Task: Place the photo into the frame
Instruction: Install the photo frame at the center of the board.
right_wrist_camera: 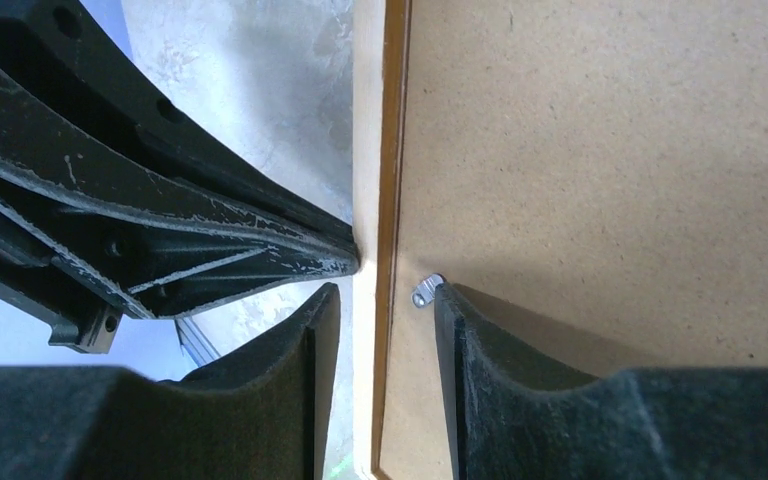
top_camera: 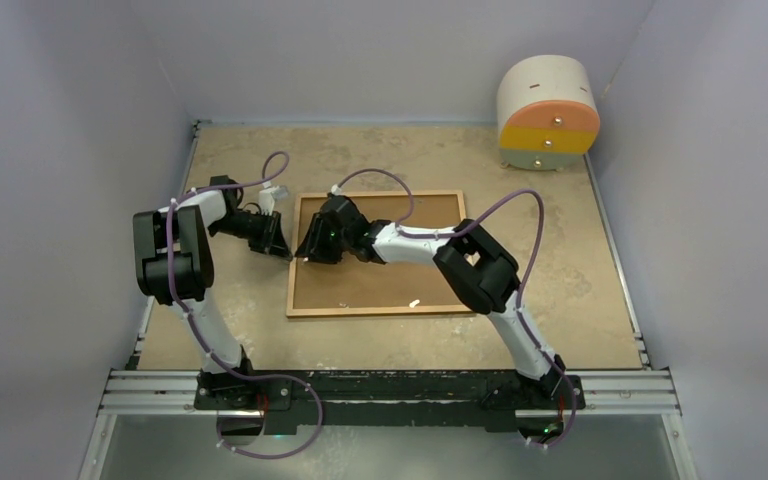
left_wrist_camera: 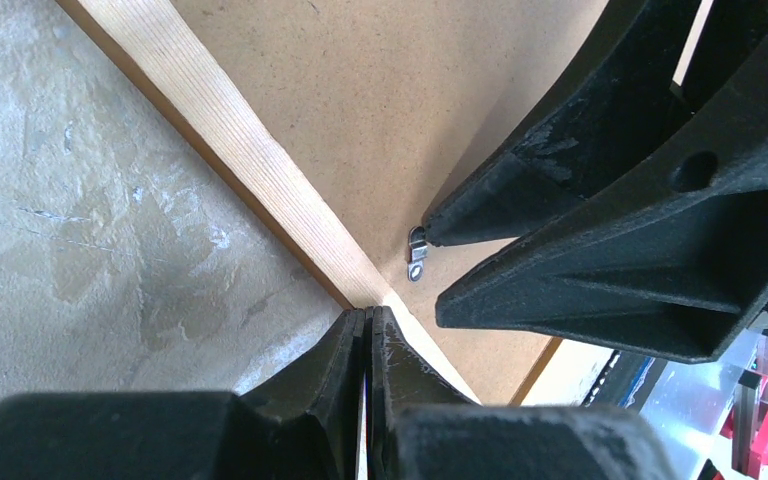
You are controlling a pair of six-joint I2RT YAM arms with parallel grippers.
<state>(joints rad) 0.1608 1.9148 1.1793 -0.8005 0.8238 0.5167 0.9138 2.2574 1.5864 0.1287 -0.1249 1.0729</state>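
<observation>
The frame [top_camera: 380, 311] lies face down on the table with its brown backing board [top_camera: 400, 275] up. The photo is hidden. My left gripper [top_camera: 285, 250] is shut, and its tips [left_wrist_camera: 370, 312] rest against the outer side of the frame's left wooden edge [left_wrist_camera: 230, 140]. My right gripper [right_wrist_camera: 385, 292] is open and straddles that same edge [right_wrist_camera: 368, 120]. One of its fingers is outside the frame, and the other is on the board, touching a small metal tab [right_wrist_camera: 425, 290]. The tab [left_wrist_camera: 417, 255] also shows in the left wrist view.
A round cream cabinet [top_camera: 548, 112] with orange and yellow drawers stands at the far right corner. Walls close the table [top_camera: 580, 300] on three sides. Both grippers crowd the frame's left edge, almost touching each other.
</observation>
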